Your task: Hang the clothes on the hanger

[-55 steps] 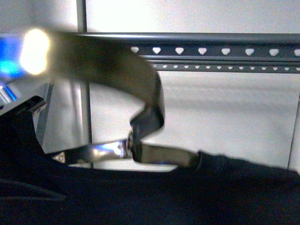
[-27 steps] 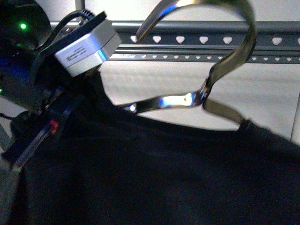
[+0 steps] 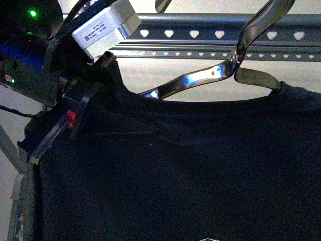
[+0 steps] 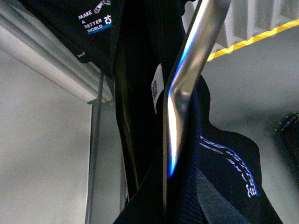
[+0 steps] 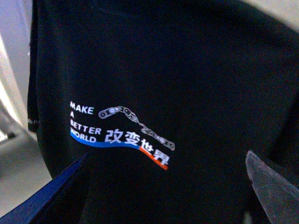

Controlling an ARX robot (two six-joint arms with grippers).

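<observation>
The clothes (image 3: 190,165), a black T-shirt, hang on a shiny chrome coat hanger (image 3: 200,80) close in front of me. Its hook (image 3: 261,20) rises past the hanger's (image 3: 200,21) grey rail with heart-shaped holes and leaves the picture's top. My left gripper (image 3: 98,88) is shut on the coat hanger's left shoulder through the cloth. In the left wrist view the chrome bar (image 4: 180,107) runs up from that gripper (image 4: 170,212) between folds of shirt (image 4: 224,158). My right gripper (image 5: 163,200) is open in front of the shirt's white print (image 5: 117,135), its fingers (image 5: 273,186) apart and touching nothing.
A second, lower rail (image 3: 210,54) runs behind the coat hanger. Part of the rack's grey frame (image 3: 17,201) stands at the lower left. A pale wall lies behind the rack. A yellow line (image 4: 252,39) crosses the floor in the left wrist view.
The coat hanger and shirt have risen and shifted right; the hook now reaches above the rail. My left arm has come into the front view at the left.
</observation>
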